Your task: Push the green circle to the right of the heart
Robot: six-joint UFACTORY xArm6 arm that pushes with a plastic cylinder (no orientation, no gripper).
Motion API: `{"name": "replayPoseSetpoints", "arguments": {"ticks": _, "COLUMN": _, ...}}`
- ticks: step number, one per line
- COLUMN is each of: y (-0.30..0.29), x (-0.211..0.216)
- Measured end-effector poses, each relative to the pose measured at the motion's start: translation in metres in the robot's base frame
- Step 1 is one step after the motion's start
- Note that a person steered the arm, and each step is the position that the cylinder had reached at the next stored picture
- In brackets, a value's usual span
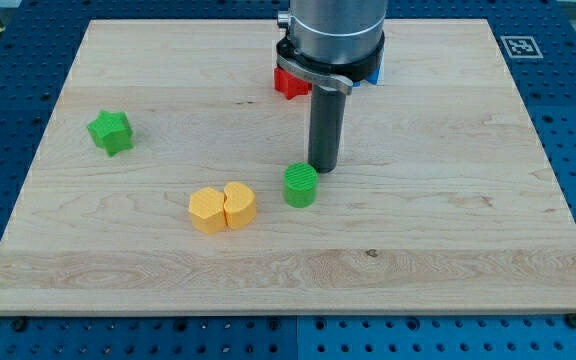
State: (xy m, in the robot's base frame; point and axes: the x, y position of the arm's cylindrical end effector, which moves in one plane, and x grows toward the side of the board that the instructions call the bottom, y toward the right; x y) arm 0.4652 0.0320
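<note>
Near the middle of the wooden board (448, 230), the arm's dark rod stands upright with its tip (324, 168) just above and to the view's right of the green circle (301, 185), so close that contact cannot be ruled in or out. The rod carries no jaws and holds nothing. The circle sits a short way to the view's right of the yellow heart (239, 204), which touches a yellow hexagon (208, 210) on its left side. A green star (110, 131) lies well apart toward the view's left; a red block (289, 82) and a sliver of a blue block (376, 74) peek from behind the arm at the top. The push looks to be in its closing step, the circle already on the heart's right. Any further nudge would call for a short, gentle stroke down and leftward, without bumping the heart.
</note>
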Motion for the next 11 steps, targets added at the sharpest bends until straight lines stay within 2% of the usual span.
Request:
{"name": "replayPoseSetpoints", "arguments": {"ticks": 2, "y": 0.0, "x": 0.026}}
{"name": "replayPoseSetpoints", "arguments": {"ticks": 4, "y": -0.006, "x": 0.028}}
{"name": "replayPoseSetpoints", "arguments": {"ticks": 7, "y": 0.024, "x": 0.029}}
{"name": "replayPoseSetpoints", "arguments": {"ticks": 8, "y": 0.024, "x": 0.044}}
{"name": "replayPoseSetpoints", "arguments": {"ticks": 11, "y": -0.028, "x": 0.045}}
